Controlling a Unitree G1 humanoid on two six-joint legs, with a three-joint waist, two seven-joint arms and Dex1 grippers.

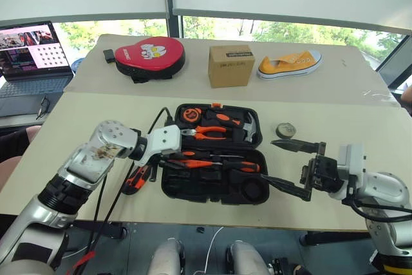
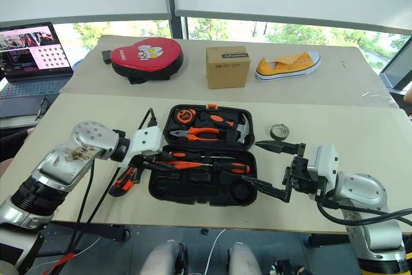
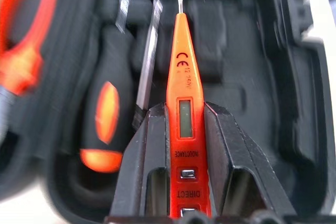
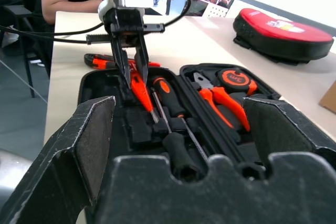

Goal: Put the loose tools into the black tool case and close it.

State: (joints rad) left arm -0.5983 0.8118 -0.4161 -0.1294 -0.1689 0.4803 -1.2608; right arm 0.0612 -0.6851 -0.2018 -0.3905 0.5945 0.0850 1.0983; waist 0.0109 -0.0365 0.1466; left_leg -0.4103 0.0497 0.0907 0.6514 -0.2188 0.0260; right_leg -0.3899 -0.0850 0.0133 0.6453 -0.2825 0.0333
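Note:
The black tool case (image 1: 193, 196) lies open at the table's front middle, with pliers, a hammer and a tape measure in its far half. My left gripper (image 1: 166, 160) hangs over the case's left end, shut on the slim orange tester screwdriver (image 3: 181, 93), whose tip points into the near half. Two orange-and-black screwdrivers (image 4: 169, 97) lie in slots there. The orange-black utility knife (image 1: 136, 178) rests on the table left of the case. A small dark tape roll (image 1: 285, 131) sits to its right. My right gripper (image 1: 269, 161) stands open beside the case's right end, holding nothing.
At the back of the table are a red padded pouch (image 1: 149, 56), a cardboard box (image 1: 230, 64) and a yellow shoe (image 1: 290, 64). A laptop (image 1: 32, 53) stands on a desk at the far left. A black cable (image 1: 122, 188) trails from my left wrist over the front edge.

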